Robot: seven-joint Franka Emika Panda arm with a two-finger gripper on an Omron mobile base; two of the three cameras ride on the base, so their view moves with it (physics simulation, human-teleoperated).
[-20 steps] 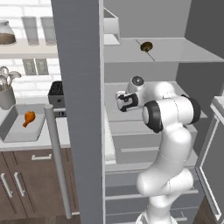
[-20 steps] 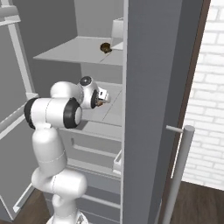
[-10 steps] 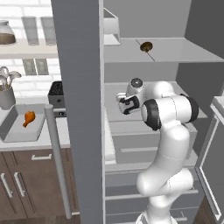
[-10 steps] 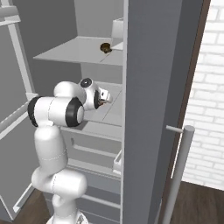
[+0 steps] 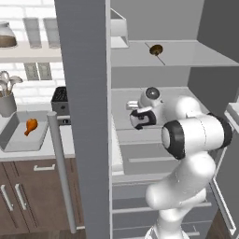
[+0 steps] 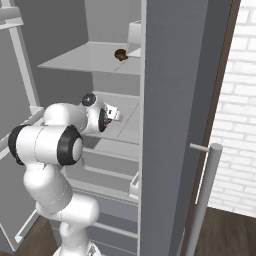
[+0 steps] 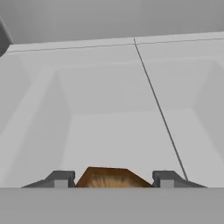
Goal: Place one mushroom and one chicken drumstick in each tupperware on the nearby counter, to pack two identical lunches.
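Inside the open fridge, the robot's gripper [image 7: 112, 181] now stands half closed around a brown drumstick [image 7: 111, 178], its jaws narrowed from the wide spread of a second ago and touching the meat on either side. The hand [image 5: 142, 116] sits a shade nearer the arm's elbow than before, drawn slightly back along the middle shelf [image 5: 130, 136], and the wrist [image 6: 102, 117] shows the same small retreat from the other side.

An open grey fridge [image 5: 154, 60] with pale shelves fills the middle; its door [image 5: 86, 116] stands edge-on. Left, dark brown cabinets [image 5: 28, 196] sit under a white wall shelf [image 5: 28, 51]. Right, a white brick wall [image 6: 237, 115] meets dark wooden floor [image 6: 230, 230].
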